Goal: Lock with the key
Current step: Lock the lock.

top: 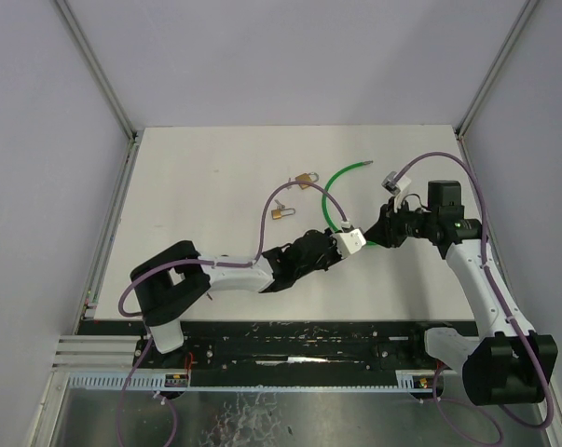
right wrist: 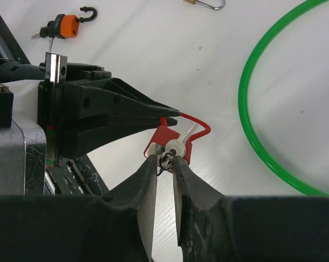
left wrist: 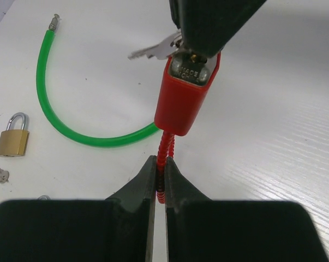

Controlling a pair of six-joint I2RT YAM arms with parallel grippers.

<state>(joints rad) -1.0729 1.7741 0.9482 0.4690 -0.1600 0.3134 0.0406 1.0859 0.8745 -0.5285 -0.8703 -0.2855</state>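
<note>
Closing on key (right wrist: 178, 146) at red lock (left wrist: 181, 103), right tool (right wrist: 165, 160)

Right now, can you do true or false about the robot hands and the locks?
1. The left gripper pinches the red cable of the red padlock. True.
2. The right gripper lifts the green cable. False: that cable lies on the table; the right gripper is closing on the key.
3. A brass padlock lies on the table, touched by no gripper. True.
4. The orange padlock is in the right gripper. False: it lies apart on the table.
</note>
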